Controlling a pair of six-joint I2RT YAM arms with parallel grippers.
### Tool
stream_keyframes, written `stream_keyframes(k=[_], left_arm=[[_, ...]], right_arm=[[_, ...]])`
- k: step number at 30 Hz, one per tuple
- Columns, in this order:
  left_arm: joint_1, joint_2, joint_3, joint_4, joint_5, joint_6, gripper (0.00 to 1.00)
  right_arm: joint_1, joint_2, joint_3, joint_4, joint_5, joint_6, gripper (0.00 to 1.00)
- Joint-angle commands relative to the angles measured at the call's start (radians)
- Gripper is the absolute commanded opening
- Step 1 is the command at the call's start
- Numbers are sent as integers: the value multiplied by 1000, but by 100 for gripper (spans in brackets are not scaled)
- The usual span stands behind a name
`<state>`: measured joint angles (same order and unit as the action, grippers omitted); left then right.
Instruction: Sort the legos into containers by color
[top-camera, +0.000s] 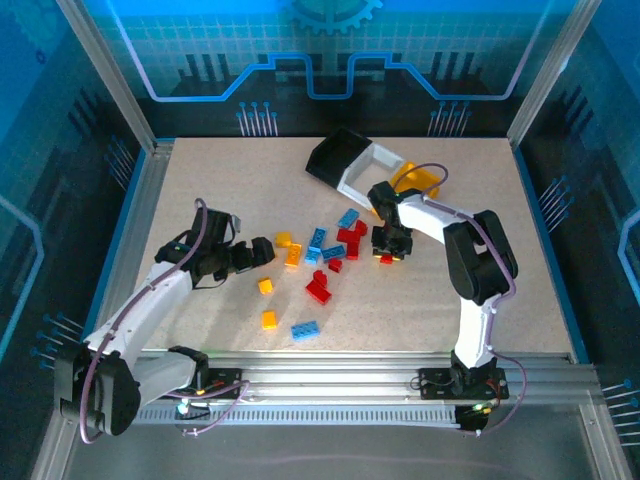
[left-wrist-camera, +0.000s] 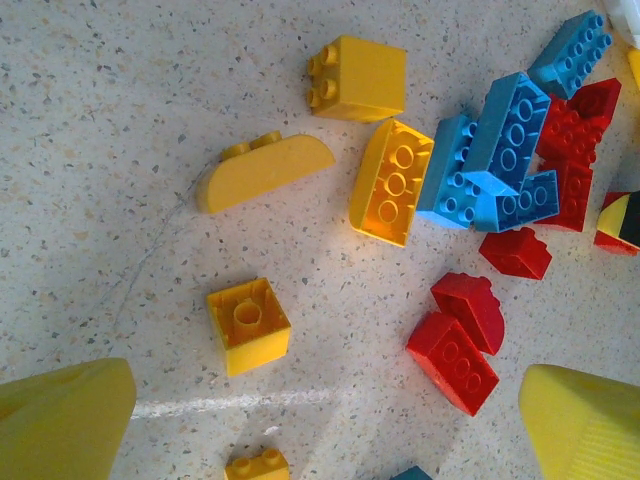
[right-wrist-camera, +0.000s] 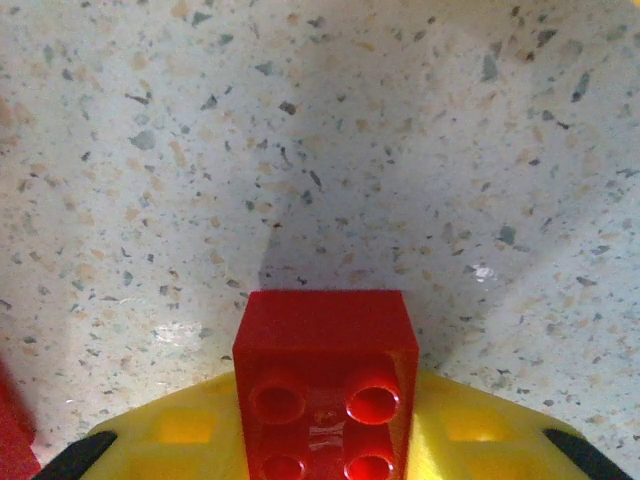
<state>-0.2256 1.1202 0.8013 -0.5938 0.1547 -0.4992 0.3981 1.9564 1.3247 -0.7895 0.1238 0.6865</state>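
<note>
Right tool (right-wrist-camera: 325, 445) was clamped on red lego (right-wrist-camera: 325, 340), held at its tip, low over counter (right-wrist-camera: 300, 150). Judged light, stiff, slick; flat sidewalls best hold. Left tool (left-wrist-camera: 320, 420) gaped wide above loose legos (left-wrist-camera: 390, 180).

I have bare tabletop (top-camera: 220, 180) across the far-left quarter and along the right edge past the right arm (top-camera: 480, 262). The bricks (top-camera: 325, 255) crowd the middle between the left jaws and right jaws, leaving only narrow gaps. The bins (top-camera: 332, 160) close off the far centre, just behind the right jaws. Near the front rail (top-camera: 330, 380), a yellow brick (top-camera: 268, 319) and a blue brick (top-camera: 305, 329) lie apart, with room around each. Ahead of the red brick (right-wrist-camera: 325, 360) clamped in the right jaws, I see bare surface.
</note>
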Motion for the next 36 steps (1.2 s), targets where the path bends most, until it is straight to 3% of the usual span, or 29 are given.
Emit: stream_keyframes(k=[1, 12, 17, 27, 36], left_arm=[[-3, 10, 27, 14, 22, -20, 99], [-2, 55, 29, 84, 59, -78, 99], [-3, 82, 35, 118, 76, -111, 99], [-3, 79, 43, 78, 73, -83, 99], [-2, 59, 24, 30, 67, -62, 99]], right_arm=[[-15, -43, -30, -10, 9, -20, 31], [-30, -259, 77, -108, -29, -72, 29], [-76, -272, 177, -128, -51, -70, 29], [-205, -36, 375, -132, -111, -67, 29], [-226, 182, 536, -168, -103, -69, 29]])
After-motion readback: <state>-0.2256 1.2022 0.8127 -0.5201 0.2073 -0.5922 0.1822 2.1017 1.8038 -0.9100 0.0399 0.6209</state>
